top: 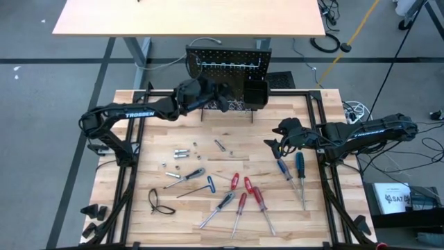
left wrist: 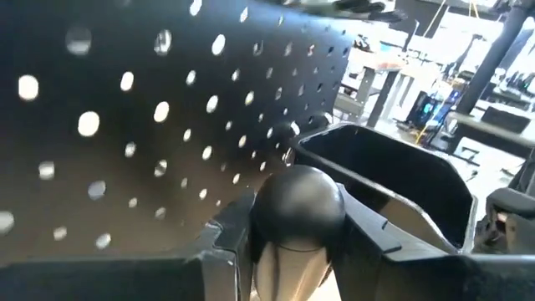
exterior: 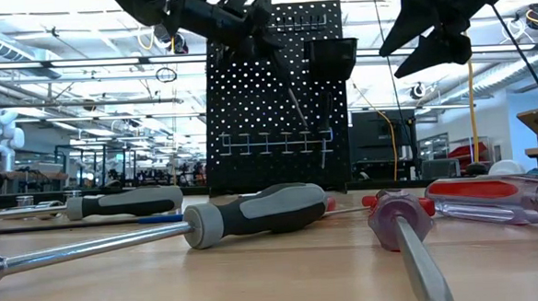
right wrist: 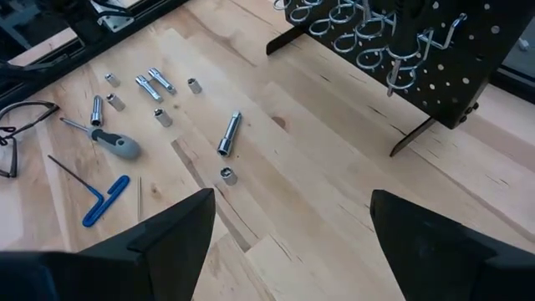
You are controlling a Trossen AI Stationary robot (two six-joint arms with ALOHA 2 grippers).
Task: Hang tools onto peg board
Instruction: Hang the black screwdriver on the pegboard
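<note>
Left gripper (top: 223, 95) is up at the peg board (top: 229, 66), which stands upright at the far edge of the surface (top: 139, 139), centre. Its jaws are clamped on a black-handled screwdriver (left wrist: 298, 209); in the left wrist view the rounded handle end sits between the 2 fingers (left wrist: 226, 226), close to the perforated panel and just beside the black bin (left wrist: 393, 180). In the low view the shaft (exterior: 296, 103) hangs in front of the board above the silver hook rail (exterior: 269, 141).

Right gripper (top: 272, 147) hovers over the right half of the surface, jaws apart, nothing between them.

We see the other tools on the surface: red-handled screwdrivers (top: 244, 191) near the front edge, blue-handled screwdrivers (top: 293, 167) toward the right edge, a blue T-handle key (top: 201, 186), silver bits (top: 182, 153) left of centre.
</note>
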